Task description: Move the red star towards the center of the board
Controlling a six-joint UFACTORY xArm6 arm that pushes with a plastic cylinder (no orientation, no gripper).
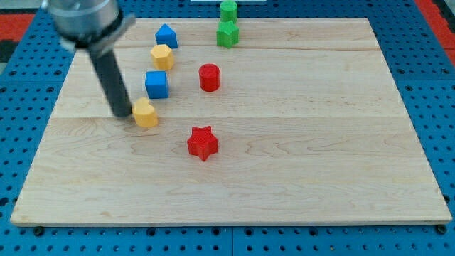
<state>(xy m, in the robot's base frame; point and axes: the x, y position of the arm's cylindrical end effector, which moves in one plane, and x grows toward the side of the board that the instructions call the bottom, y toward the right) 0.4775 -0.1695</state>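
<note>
The red star [202, 142] lies on the wooden board [298, 163], left of the board's middle and a little toward the view's bottom. My tip [122, 114] rests on the board at the view's left. It is well left of the red star and slightly higher in the view. It stands right next to the left side of a yellow block [146, 113]; I cannot tell if they touch. The rod rises up and to the left to a blurred grey arm.
A blue cube [156, 84] sits above the yellow block. A yellow hexagon [162, 56] and a blue house-shaped block [166, 35] lie further up. A red cylinder [209, 77] stands above the star. Two green blocks [227, 33], [228, 10] are at the top edge.
</note>
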